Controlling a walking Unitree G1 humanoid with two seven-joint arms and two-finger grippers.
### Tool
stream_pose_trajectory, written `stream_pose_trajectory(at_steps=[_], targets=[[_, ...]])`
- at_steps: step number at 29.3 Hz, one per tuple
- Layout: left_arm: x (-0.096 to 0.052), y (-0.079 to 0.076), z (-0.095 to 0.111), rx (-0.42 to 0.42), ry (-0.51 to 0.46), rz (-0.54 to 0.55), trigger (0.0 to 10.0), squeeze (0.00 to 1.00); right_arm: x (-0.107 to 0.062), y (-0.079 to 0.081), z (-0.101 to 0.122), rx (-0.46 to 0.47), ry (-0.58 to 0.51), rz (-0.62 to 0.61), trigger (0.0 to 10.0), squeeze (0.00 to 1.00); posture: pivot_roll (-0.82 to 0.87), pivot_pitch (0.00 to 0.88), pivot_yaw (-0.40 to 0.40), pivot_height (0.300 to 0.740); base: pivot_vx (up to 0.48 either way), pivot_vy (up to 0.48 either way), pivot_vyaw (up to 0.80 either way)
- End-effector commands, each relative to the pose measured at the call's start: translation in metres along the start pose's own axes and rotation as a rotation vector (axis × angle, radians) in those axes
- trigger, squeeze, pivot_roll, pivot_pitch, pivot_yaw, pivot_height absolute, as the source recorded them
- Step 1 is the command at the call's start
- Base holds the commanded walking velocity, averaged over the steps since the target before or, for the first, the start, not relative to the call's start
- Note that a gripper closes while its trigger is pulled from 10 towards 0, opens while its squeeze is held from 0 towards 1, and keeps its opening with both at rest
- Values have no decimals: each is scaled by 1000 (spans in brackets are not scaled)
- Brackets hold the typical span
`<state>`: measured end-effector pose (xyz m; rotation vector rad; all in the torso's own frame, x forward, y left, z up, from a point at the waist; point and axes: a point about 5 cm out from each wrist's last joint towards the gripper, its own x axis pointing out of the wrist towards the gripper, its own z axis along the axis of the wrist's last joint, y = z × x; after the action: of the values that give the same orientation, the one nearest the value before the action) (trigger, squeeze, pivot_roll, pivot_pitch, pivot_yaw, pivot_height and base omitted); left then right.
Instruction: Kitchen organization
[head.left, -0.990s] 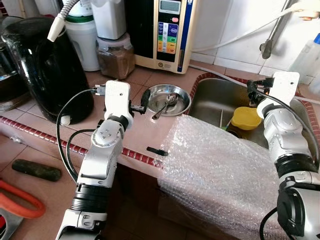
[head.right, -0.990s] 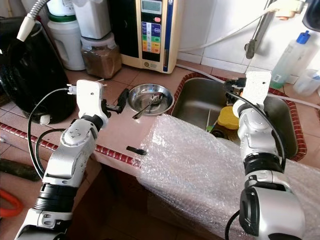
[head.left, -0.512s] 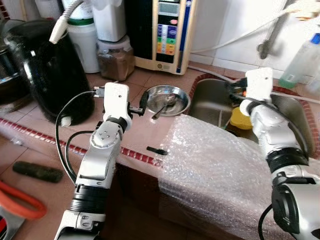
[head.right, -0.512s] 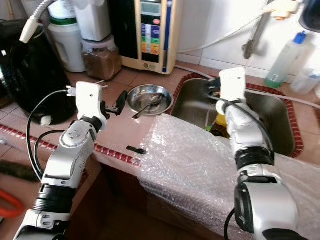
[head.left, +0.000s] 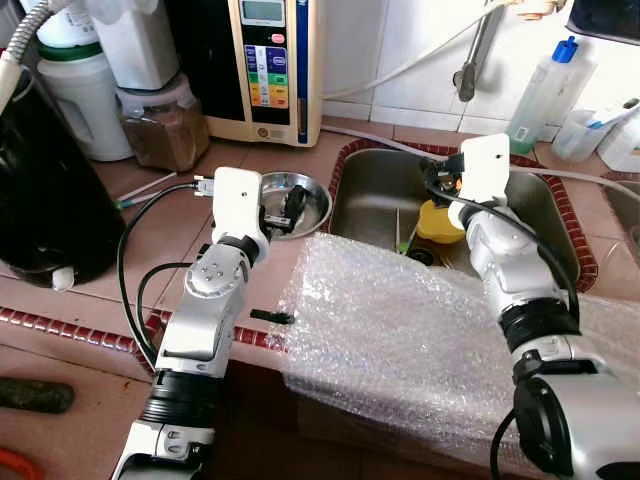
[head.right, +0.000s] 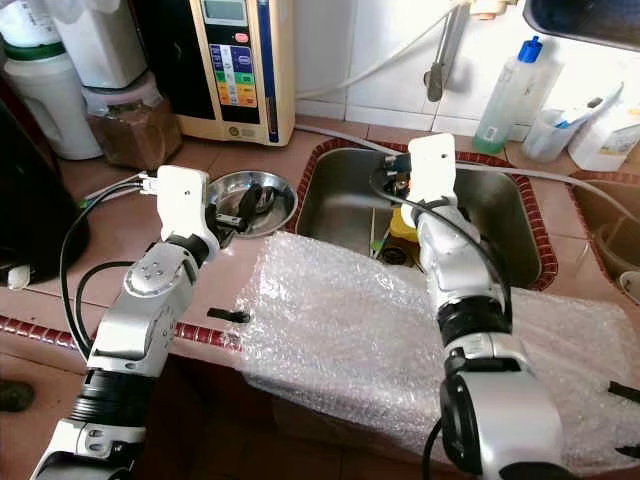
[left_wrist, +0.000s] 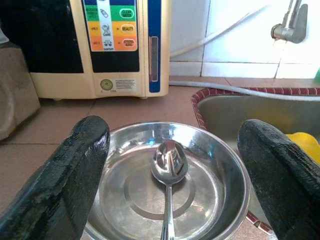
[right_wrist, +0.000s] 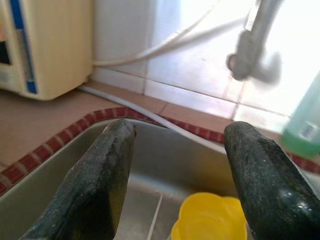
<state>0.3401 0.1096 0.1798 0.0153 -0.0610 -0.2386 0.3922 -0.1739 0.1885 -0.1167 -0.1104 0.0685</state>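
Change since the previous second: the head camera has swung right, so the whole scene sits differently in view. The right hand (head.right: 400, 180) remains above the stainless steel sink (head.left: 380, 205), over the yellow plastic cup (head.left: 438, 222) lying in the basin. Its fingers are apart and grip nothing. The left hand (head.left: 292, 207) has moved right, over the round steel bowl (left_wrist: 165, 185), fingers spread on either side of it, with the steel spoon (left_wrist: 169, 172) lying inside.

Judgement: both hands are staged for a pick; neither item is secured.

Clearances: the sheet of clear bubble wrap (head.left: 400, 340) drapes over the front edge of the brown tiled desk (head.left: 150, 215) just beside the bowl. The beige water ionizer (head.left: 265, 60) and chrome tap (head.right: 440, 55) bound the rear.
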Motion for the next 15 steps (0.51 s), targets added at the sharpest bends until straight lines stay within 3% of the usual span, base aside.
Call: stream_pose_trajectory(at_steps=[1, 9, 12, 15], targets=[[1, 4, 3, 3, 3, 6, 10000, 0, -3, -4, 3, 43, -23, -54, 10000, 0, 5, 0, 32, 740, 0, 0, -638], [2, 6, 7, 0, -7, 14, 10000, 0, -19, -20, 2, 60, -60, -188, 10000, 0, 3, 0, 19, 740, 0, 0, -80], [-1, 6, 5, -5, 0, 8, 10000, 0, -29, -23, -4, 16, -52, -176, 10000, 0, -1, 0, 20, 740, 0, 0, 0], [-1, 6, 5, -5, 0, 8, 10000, 0, -29, -23, -4, 16, -52, -176, 10000, 0, -1, 0, 20, 740, 0, 0, 0]])
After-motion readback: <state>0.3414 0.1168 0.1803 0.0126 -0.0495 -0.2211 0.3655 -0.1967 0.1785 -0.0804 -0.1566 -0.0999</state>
